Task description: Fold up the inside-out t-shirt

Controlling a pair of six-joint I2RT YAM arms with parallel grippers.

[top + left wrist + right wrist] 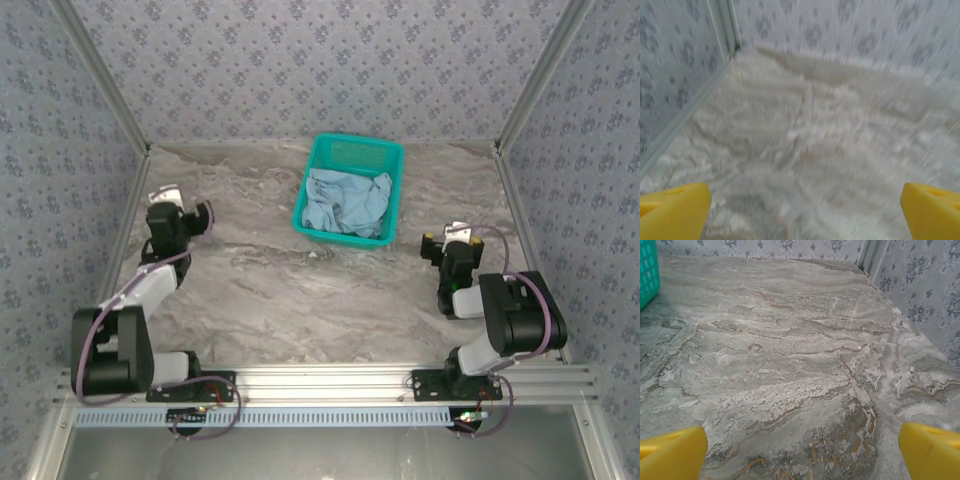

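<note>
The light-blue inside-out t-shirt [345,203] lies crumpled in a teal mesh basket [392,160] at the back middle of the table. My left gripper [183,203] hovers over the left side of the table, well left of the basket. In the blurred left wrist view its yellow fingertips [672,211] stand wide apart over bare marble, so the left gripper [805,212] is open and empty. My right gripper [450,236] sits right of the basket. It is also open [802,452], with nothing between its yellow fingertips [932,455].
Patterned walls with metal corner posts [110,90] enclose the marble table [300,290] on three sides. A corner of the basket [647,270] shows at the far left of the right wrist view. Both arm bases stand on the rail [330,382] at the near edge.
</note>
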